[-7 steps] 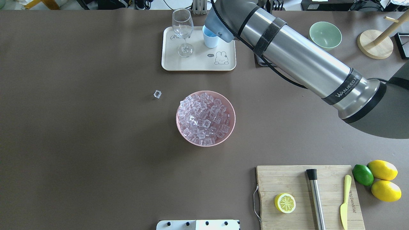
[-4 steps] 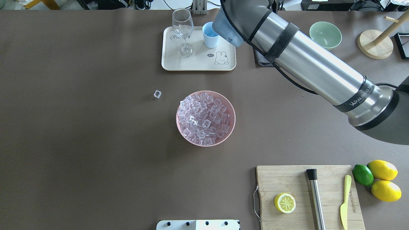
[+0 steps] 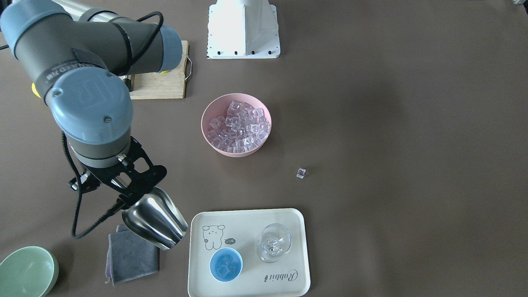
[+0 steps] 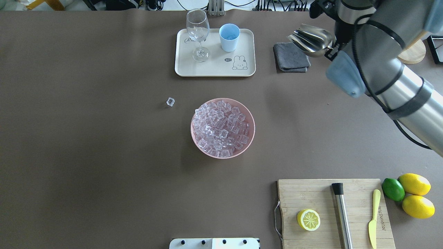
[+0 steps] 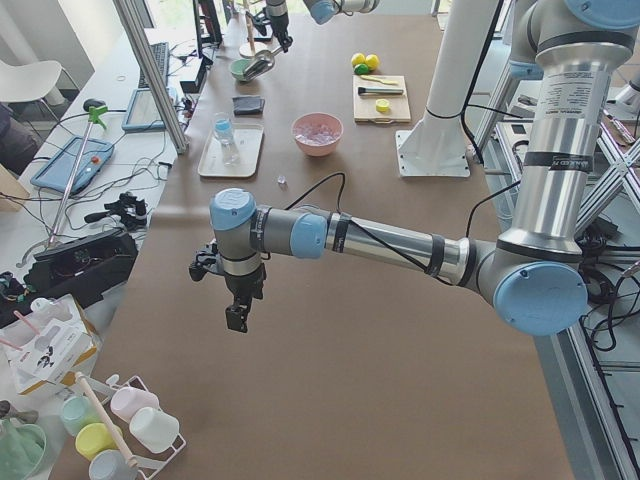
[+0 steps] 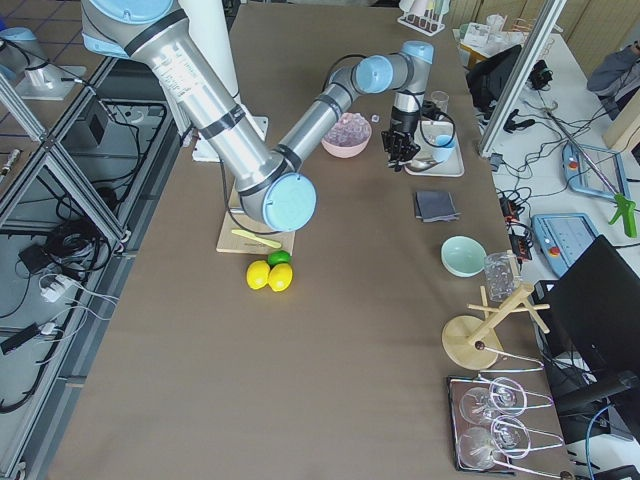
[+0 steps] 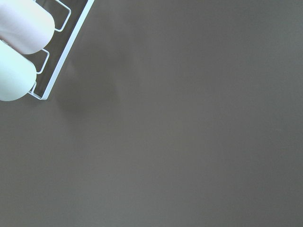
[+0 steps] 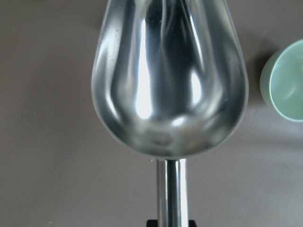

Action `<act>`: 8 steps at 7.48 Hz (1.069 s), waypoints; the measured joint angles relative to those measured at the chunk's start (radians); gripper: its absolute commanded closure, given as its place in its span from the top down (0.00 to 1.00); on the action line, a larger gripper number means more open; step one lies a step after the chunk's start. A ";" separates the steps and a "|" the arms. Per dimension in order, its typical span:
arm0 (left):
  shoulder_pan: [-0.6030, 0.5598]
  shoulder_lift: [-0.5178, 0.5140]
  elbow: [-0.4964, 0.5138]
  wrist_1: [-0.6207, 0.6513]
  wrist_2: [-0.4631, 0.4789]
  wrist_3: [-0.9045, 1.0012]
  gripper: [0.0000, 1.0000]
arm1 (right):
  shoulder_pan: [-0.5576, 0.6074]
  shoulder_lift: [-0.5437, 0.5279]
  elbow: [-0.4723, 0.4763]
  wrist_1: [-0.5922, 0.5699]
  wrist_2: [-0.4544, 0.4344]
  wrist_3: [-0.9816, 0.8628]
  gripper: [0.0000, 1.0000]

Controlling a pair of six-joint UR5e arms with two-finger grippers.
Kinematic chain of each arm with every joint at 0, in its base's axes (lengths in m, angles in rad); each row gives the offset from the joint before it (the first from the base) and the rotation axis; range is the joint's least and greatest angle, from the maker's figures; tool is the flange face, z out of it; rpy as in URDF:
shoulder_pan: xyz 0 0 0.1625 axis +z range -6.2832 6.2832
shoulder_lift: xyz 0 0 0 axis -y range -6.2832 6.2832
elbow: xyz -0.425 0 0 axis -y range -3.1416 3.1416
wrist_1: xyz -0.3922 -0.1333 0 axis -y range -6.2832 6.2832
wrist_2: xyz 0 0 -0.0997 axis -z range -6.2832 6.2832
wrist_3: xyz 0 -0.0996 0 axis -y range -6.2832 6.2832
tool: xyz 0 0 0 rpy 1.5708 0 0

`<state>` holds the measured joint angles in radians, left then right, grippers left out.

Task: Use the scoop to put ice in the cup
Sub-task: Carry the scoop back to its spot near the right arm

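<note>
- Front-facing: the right gripper [image 3: 126, 198] pinches the handle of the scoop [image 3: 156, 222] at lower left, between the cloth [image 3: 132, 258] and the tray [image 3: 247, 213]. The cup [image 3: 226, 265] stands on the tray at bottom centre with a few cubes in it. Most of the ice [image 3: 238, 126] is heaped in the pink bowl [image 3: 205, 123] at centre. One stray cube [image 3: 301, 173] lies apart, right of it.
- Overhead: half a second ago the right arm reached over the tray's right edge, beside the cup. It has since swung to the upper right, and the scoop now hangs just past the cloth with the cup uncovered. The pour looks done, so the next step is probably another load or setting the scoop down.
- Exterior left: the left gripper [image 5: 238, 305] hangs over bare surface [image 5: 380, 330] at centre left, well apart from the task. Whether it is spread cannot be told.
- Exterior right: the scoop shows small beside the tray, upper centre.
- Left wrist: only bare surface, and a rack [image 7: 57, 66] at upper left.
- Right wrist: the scoop fills the frame and is empty. A green bowl [image 8: 286, 80] sits at the right edge.
</note>
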<state>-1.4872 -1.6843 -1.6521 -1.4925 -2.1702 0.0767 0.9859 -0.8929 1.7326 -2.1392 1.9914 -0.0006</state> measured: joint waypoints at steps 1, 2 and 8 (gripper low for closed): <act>0.000 0.000 0.000 0.000 0.000 0.000 0.99 | 0.018 -0.149 0.112 0.064 0.049 0.127 0.00; -0.001 0.000 0.001 0.000 0.000 0.000 0.99 | 0.050 -0.266 0.166 0.113 0.113 0.257 0.00; -0.007 0.000 0.008 0.000 -0.003 0.001 0.99 | 0.139 -0.839 0.226 0.704 0.204 0.583 0.00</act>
<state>-1.4939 -1.6844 -1.6443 -1.4926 -2.1730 0.0775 1.1251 -1.7323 1.9586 -1.4351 2.1953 0.5820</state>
